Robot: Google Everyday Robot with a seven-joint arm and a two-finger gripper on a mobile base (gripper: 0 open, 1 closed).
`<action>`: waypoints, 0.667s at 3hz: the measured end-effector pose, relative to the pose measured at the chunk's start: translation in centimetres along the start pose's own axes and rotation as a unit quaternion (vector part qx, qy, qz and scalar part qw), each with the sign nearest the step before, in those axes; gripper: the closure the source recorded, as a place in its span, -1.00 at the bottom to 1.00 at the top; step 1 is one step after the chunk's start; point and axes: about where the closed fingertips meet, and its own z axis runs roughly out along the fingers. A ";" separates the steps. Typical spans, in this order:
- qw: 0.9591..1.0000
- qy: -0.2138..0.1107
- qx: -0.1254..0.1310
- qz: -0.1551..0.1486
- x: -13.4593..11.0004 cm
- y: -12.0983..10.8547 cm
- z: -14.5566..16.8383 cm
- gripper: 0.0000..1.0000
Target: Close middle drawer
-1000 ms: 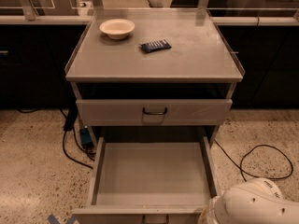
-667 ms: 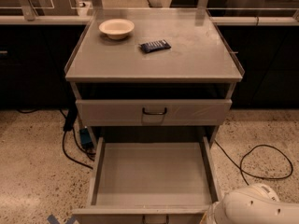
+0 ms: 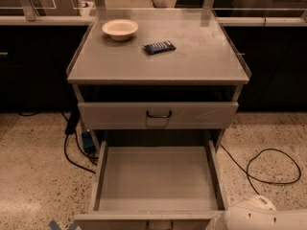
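Note:
The middle drawer (image 3: 158,178) is a wide grey metal box, pulled far out of the cabinet and empty. Its low front panel (image 3: 144,220) lies at the bottom edge of the camera view, with the dark handle mostly cut off. The drawer above it (image 3: 201,115) sits almost in, its dark loop handle (image 3: 159,114) at centre. My gripper is out of view. Only a white rounded part of my arm (image 3: 261,215) shows at the bottom right, just right of the open drawer's front corner.
On the cabinet top (image 3: 201,56) stand a cream bowl (image 3: 120,28) and a dark blue packet (image 3: 159,47). Black cables (image 3: 268,169) loop on the speckled floor at the right, and more cables and a plug (image 3: 87,142) at the left. Dark counters stand behind.
The white part of my arm has sunk a little lower at the bottom right. The drawer stays as far open as before.

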 end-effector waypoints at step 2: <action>1.000 0.008 0.025 -0.015 -0.9 -1.8 1.6 1.00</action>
